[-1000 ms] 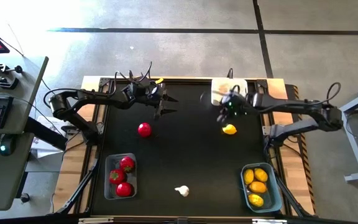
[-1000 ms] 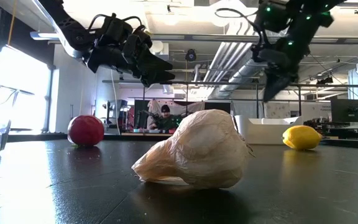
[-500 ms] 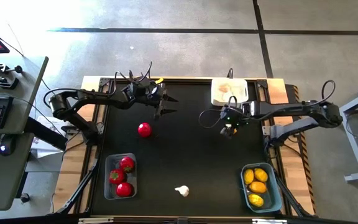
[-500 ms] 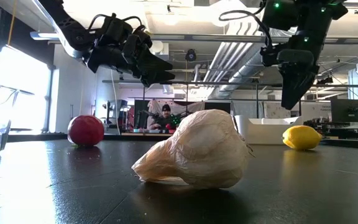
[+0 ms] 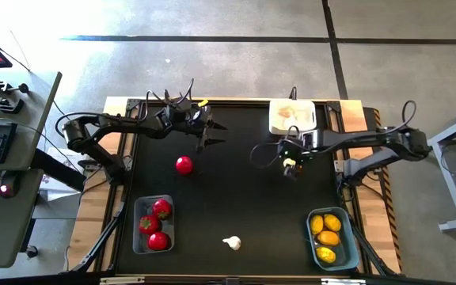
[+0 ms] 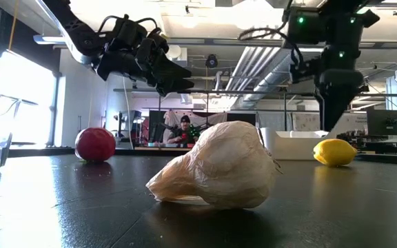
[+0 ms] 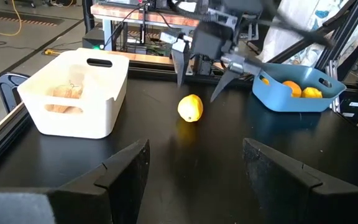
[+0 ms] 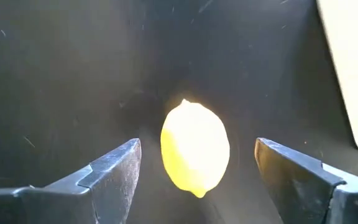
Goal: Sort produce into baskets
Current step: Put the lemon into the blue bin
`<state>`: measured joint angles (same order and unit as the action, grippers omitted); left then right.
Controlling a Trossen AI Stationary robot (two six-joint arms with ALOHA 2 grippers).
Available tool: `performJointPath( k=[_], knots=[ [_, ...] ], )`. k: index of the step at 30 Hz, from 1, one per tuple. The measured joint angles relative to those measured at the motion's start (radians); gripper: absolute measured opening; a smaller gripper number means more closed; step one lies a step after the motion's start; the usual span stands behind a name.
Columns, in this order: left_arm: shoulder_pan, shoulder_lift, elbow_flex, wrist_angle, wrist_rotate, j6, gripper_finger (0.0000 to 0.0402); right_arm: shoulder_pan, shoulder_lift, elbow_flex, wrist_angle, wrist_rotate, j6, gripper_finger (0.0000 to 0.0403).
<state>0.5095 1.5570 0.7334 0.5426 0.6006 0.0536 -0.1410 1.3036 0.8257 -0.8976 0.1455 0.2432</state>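
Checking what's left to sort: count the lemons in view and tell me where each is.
5. Four lie in the blue basket: lemons. One loose lemon lies on the mat under the open right gripper.

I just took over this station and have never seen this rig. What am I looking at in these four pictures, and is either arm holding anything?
Two dark robot arms work at a black table. One picture looks straight down from overhead, one looks level across the tabletop, and two come from cameras on the wrists. The right pincer is open, poised over the loose oval yellow lemon, not gripping it. The left pincer hangs open and empty at the far side. Also loose: a round red tomato and a knobbly white garlic bulb. The clear tub holds red pieces, the blue-grey tub yellow ones, and the white tub something pale.
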Motion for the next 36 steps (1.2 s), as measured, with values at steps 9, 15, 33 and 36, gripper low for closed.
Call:
performJointPath(
  k=[9,15,33,36],
  knots=[
    [0.0,0.0,0.0,0.0,-0.003,0.002,0.0243,-0.01,0.109,0.0,-0.001,0.044,-0.136,0.0307],
    [0.0,0.0,0.0,0.0,-0.003,0.002,0.0243,-0.025,0.186,0.0,0.009,-0.015,-0.166,0.0305],
    [0.001,0.0,0.0,-0.007,-0.003,0.0,0.0243,0.042,0.208,0.193,-0.193,-0.247,0.12,0.0137],
    [0.0,0.0,0.0,-0.015,-0.003,0.001,0.0243,0.125,0.207,0.313,-0.306,-0.325,0.269,0.0146]
  ],
)
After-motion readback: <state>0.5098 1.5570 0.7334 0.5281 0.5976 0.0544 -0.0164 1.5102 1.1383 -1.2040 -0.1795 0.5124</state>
